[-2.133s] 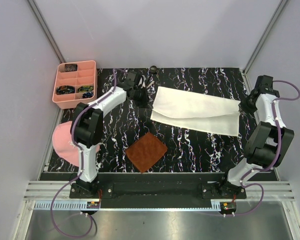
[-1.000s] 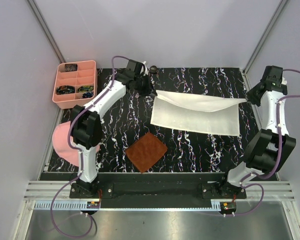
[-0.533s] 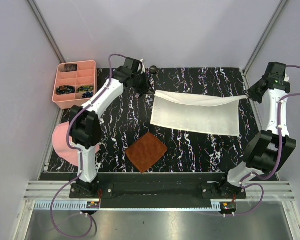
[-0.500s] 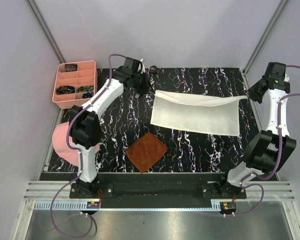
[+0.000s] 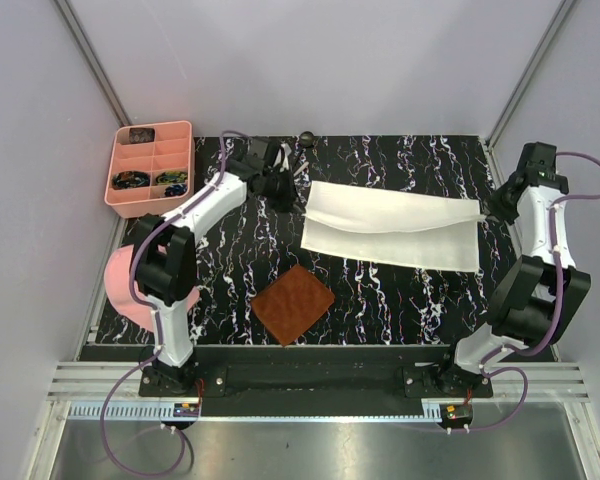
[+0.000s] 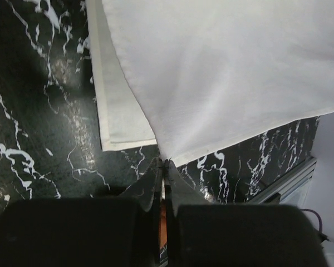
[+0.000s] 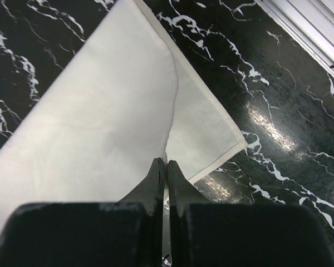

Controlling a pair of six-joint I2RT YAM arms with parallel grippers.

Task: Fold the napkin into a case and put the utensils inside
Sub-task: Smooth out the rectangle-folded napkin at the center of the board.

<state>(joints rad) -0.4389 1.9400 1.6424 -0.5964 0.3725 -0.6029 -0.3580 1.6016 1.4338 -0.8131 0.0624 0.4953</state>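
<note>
The cream-white napkin point(image 5: 395, 228) lies folded on the black marbled table, its upper layer lifted along the near edge. My left gripper point(image 5: 298, 196) is shut on the upper layer's near-left corner; in the left wrist view the closed tips point(image 6: 164, 162) pinch the napkin point(image 6: 228, 72) above the lower layer point(image 6: 114, 111). My right gripper point(image 5: 486, 208) is shut on the near-right corner; the right wrist view shows its tips point(image 7: 166, 161) pinching the napkin point(image 7: 100, 128). A small dark spoon point(image 5: 306, 137) lies at the table's back edge. I cannot make out the fork.
A pink compartment tray point(image 5: 185, 150) stands at the back left. A brown textured mat point(image 5: 293, 303) lies near the front middle. A pink rounded object point(image 5: 125, 282) sits at the left edge. Grey walls enclose the table.
Both grippers first lifted the upper layer's near edge up and back, then came down and toward the front, so the upper layer now hangs lower over the lower layer.
</note>
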